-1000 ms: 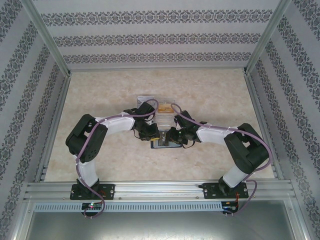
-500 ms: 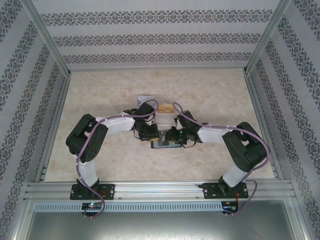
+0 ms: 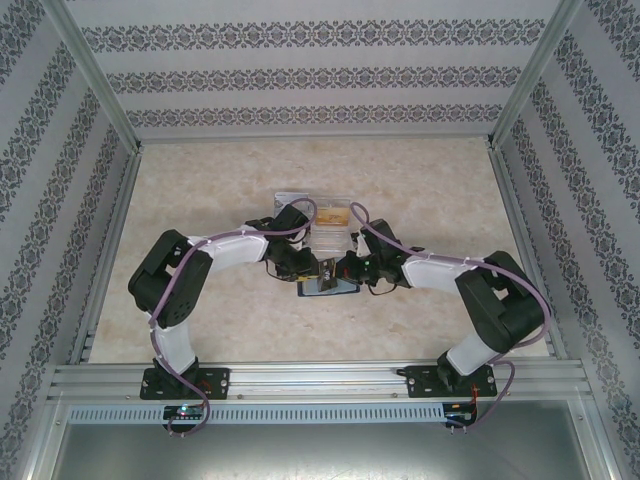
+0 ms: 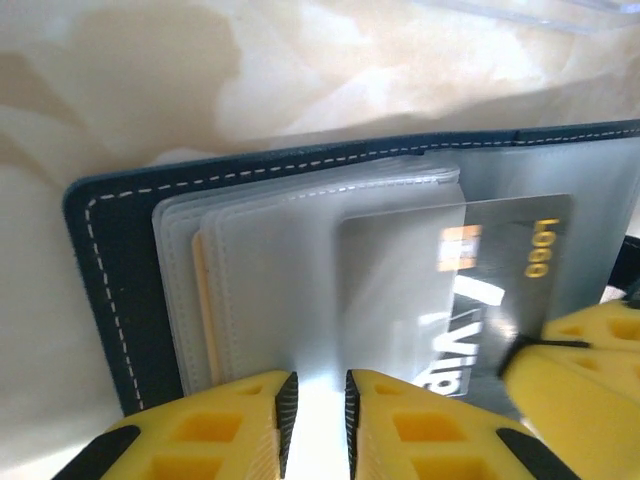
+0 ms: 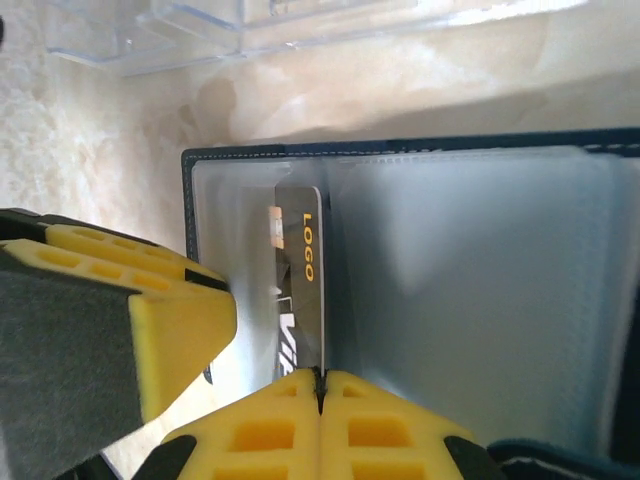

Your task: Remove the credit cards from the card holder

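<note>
The card holder (image 4: 105,300) lies open on the table, dark navy with white stitching and clear inner sleeves; from above it shows as card holder (image 3: 328,288) under both wrists. A grey credit card (image 4: 500,270) marked LOGO sticks partly out of a sleeve. My right gripper (image 5: 320,378) is shut on the near edge of this credit card (image 5: 300,270). My left gripper (image 4: 316,385) hovers at the sleeves' near edge, its jaws a narrow gap apart with nothing between them. A yellow-orange card edge (image 4: 203,300) peeks from the sleeve stack.
A clear plastic compartment box (image 3: 325,215) stands just beyond the card holder, close to both wrists; its wall shows in the right wrist view as the box (image 5: 200,30). Patterned walls and metal rails enclose the marbled table (image 3: 200,180).
The right forearm has swung slightly outward and its wrist edged toward the far side. Both grippers stay over the card holder, which has shifted a touch to the left.
</note>
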